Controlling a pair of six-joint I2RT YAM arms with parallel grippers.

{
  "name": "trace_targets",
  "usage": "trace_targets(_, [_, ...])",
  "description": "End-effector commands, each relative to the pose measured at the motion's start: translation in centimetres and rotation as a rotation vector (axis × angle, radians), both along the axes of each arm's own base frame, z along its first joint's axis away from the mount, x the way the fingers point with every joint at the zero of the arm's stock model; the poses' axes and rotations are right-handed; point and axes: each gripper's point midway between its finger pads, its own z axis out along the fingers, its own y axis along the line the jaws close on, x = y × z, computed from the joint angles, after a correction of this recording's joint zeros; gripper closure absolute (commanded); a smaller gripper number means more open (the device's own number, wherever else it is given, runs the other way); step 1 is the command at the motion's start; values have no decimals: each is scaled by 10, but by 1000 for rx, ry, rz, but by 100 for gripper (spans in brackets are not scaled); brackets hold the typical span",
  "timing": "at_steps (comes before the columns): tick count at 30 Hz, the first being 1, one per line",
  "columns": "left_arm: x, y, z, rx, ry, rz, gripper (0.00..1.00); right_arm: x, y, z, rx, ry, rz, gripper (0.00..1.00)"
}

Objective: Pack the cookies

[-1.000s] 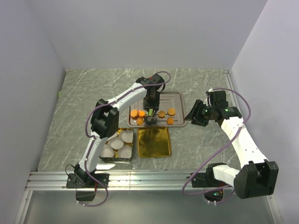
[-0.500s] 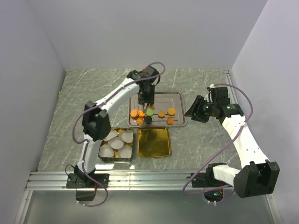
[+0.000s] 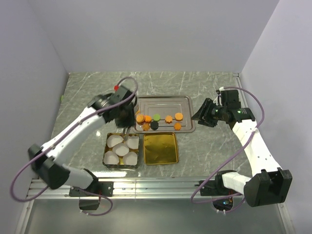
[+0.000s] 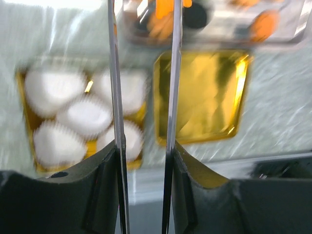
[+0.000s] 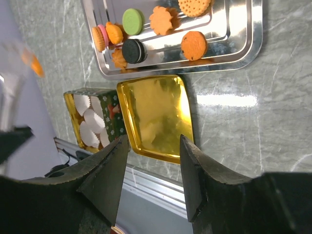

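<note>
left gripper [image 3: 129, 114] has swung off the steel tray's [image 3: 163, 98] left edge toward the paper-cup box [image 3: 109, 136], pinching an orange cookie [image 5: 34, 63]; right gripper [image 3: 198, 117] hovers open, empty.

This is a robotics lab's test cell. Plain white walls [image 3: 146, 34] box in a marble-patterned desk [image 3: 87, 97] on three sides. An aluminium rail [image 3: 156, 187] runs along the desk's near edge and carries the bases of the left arm [image 3: 73, 130] and the right arm [image 3: 253, 148]. Purple cables [image 3: 13, 187] loop loosely from their joints.
</note>
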Motion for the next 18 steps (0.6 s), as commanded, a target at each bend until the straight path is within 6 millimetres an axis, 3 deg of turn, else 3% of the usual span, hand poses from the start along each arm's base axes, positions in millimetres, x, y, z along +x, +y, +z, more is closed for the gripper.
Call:
trace_targets(1, [-36, 23, -10, -37, 39, 105, 59, 3, 5, 18, 36, -60, 5, 46])
trace_targets(2, [-45, 29, -6, -65, 19, 119, 58, 3, 7, 19, 40, -63, 7, 46])
trace_targets(3, [-54, 37, -22, -50, 51, 153, 57, 3, 8, 18, 41, -61, 11, 46])
trace_targets(7, [-72, 55, -38, -45, 66, 214, 53, 1, 15, 18, 44, -58, 31, 46])
trace_targets(18, [-92, 81, -69, 20, 158, 339, 49, -9, 26, 14, 34, -51, 67, 46])
